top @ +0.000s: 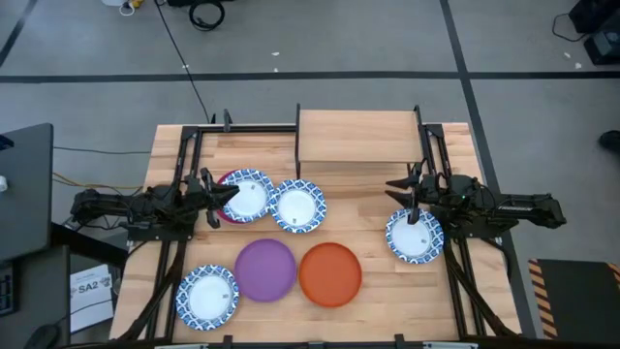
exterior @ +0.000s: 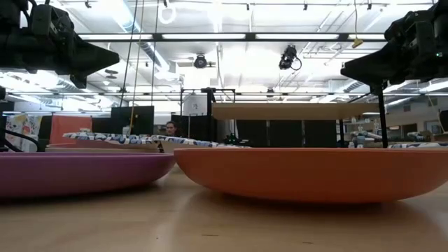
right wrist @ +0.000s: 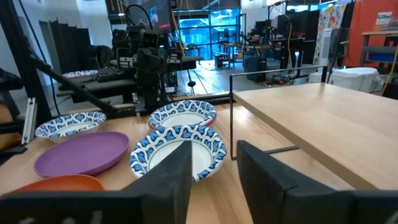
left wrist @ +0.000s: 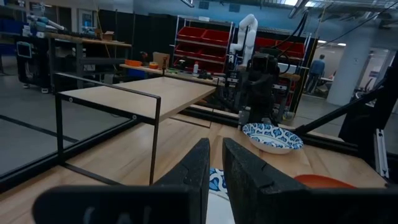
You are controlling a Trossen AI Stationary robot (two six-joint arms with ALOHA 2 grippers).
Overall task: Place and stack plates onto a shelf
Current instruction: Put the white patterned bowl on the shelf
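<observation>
The shelf (top: 354,136) stands at the table's far middle on thin black legs, with nothing on its board. One blue-rimmed plate (top: 248,194) lies on the magenta plate (top: 226,184); a second (top: 298,206) lies beside it. The purple plate (top: 265,269), the orange plate (top: 330,274) and a third blue-rimmed plate (top: 208,296) sit near the front edge. A fourth (top: 415,236) lies on the right. My left gripper (left wrist: 216,168) hovers over the stacked pair's left side, open by a narrow gap. My right gripper (right wrist: 214,165) hovers, open, above the right plate's far edge.
Black frame rails (top: 184,165) run along the table's left side and others (top: 431,145) along its right, beside the shelf. Bare wood lies between the middle plates and the right plate. A dark monitor (top: 24,194) stands off the table's left.
</observation>
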